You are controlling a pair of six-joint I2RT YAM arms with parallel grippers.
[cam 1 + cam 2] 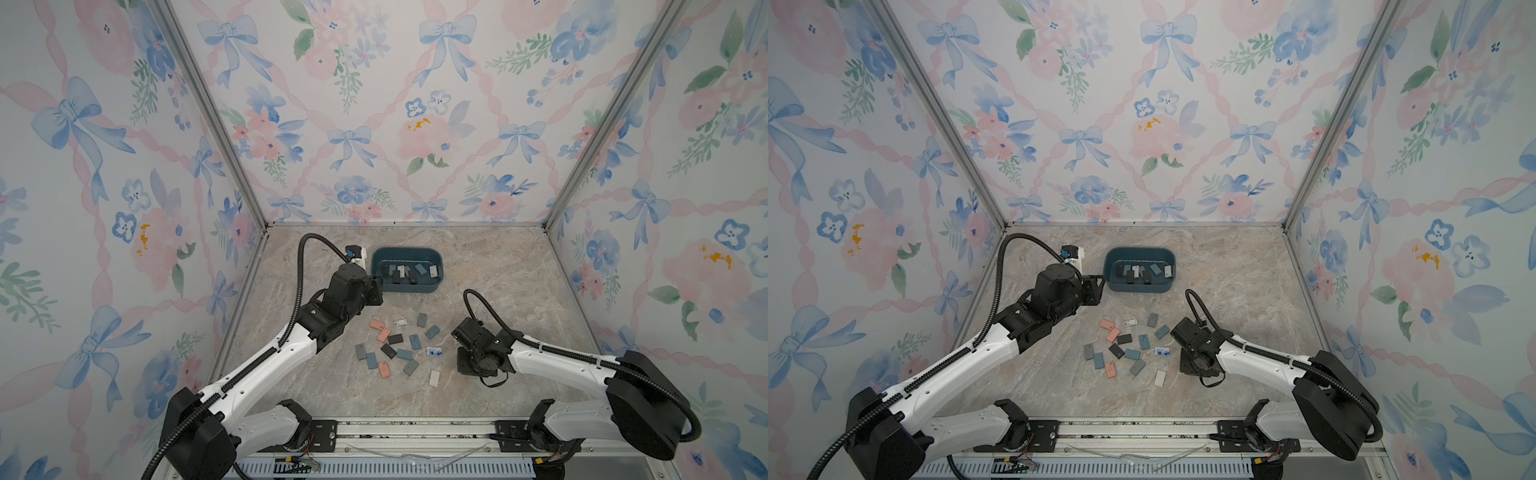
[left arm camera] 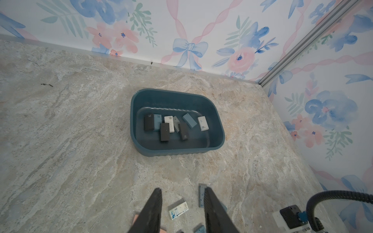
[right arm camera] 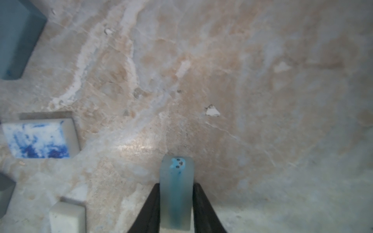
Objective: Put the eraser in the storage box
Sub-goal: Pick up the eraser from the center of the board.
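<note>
Your right claw (image 3: 176, 185) pinches the pale-blue rectangular rubber eraser (image 3: 176, 169) across long sides: likely light, soft, grippy; left claw (image 2: 181, 190) part-open, empty; teal plastic storage box (image 1: 409, 249) at eleven o'clock

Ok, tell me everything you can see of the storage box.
The storage box is a dark teal, plastic-looking tub, rectangular with rounded corners, shallow walls and a rim. It stands upright and open, flat on the marbled table, toward its far side. Eight erasers, black, blue, white and grey, lie on its floor. Nothing else touches it.
</note>
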